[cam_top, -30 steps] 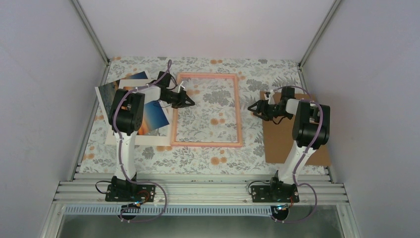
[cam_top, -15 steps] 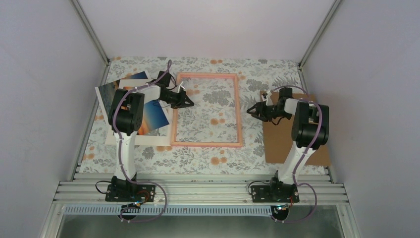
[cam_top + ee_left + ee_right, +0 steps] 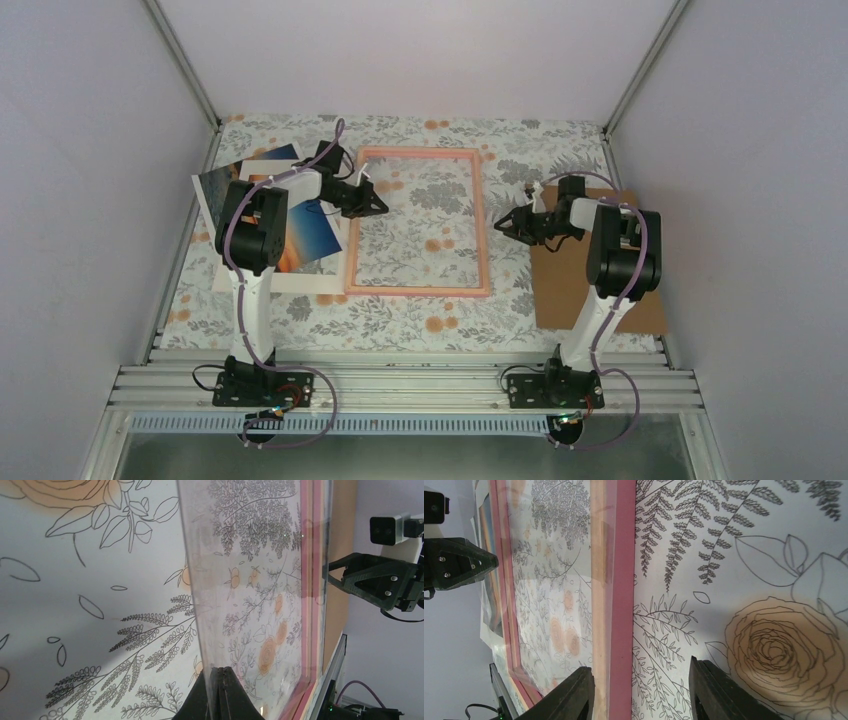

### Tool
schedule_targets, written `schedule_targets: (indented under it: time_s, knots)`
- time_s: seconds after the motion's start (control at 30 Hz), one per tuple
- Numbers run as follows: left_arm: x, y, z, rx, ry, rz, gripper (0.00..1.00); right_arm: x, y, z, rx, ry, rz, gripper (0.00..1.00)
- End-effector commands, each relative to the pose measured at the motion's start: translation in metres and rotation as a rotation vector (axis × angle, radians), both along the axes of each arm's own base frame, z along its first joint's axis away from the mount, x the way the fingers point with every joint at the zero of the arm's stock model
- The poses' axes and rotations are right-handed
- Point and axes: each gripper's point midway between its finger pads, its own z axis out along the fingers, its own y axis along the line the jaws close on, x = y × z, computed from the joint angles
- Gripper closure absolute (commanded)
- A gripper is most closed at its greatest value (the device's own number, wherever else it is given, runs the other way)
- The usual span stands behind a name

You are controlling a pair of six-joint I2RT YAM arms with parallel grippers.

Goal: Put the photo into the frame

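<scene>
Left gripper has its fingers pressed tight together, and the edge of the clear pane runs straight into the seam between them, so it's pinched onto the pane's left side. From the top camera its fingertips sit just inside the frame's left rail, a bit above the middle.

Right gripper is partly open. In its own wrist camera the frame's pink right rail runs up between the two fingers, closer to the left one, and I can't tell whether either finger touches it. From the top camera this gripper sits just right of the frame, close to the rail.

The frame lies flat on the floral tabletop, roughly in the middle, long side running away from the arms. You can see the flower pattern right through the pane.

The photo is off to the left of the frame, not in it. It's tilted, lying on top of a cream-white mat board, and the left arm covers a good chunk of it. Its right corner comes close to the frame's left rail.

Over on the right, a brown backing board lies flat under the right arm, apart from the frame.
</scene>
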Motion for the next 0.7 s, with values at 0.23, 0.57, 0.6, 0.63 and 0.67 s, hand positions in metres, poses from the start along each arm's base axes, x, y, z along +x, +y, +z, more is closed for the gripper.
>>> schedule_targets:
  time_s: [0.23,0.57,0.6,0.63,0.67]
  knots:
    - [-0.007,0.007,0.004,0.032,0.011,0.003,0.98,0.006,0.008,0.017,-0.006,-0.059,0.029,0.53]
    - [-0.015,0.006,0.012,-0.033,0.092,0.041,0.98,0.009,0.017,0.022,0.018,-0.064,0.046,0.53]
    - [-0.016,0.005,0.014,-0.039,0.095,0.042,0.97,0.009,0.018,0.022,0.019,-0.065,0.048,0.53]
    - [-0.016,0.005,0.017,-0.046,0.097,0.044,0.98,0.009,0.020,0.022,0.020,-0.065,0.051,0.53]
    - [-0.017,0.004,0.018,-0.050,0.103,0.045,0.98,0.008,0.020,0.021,0.021,-0.064,0.053,0.53]
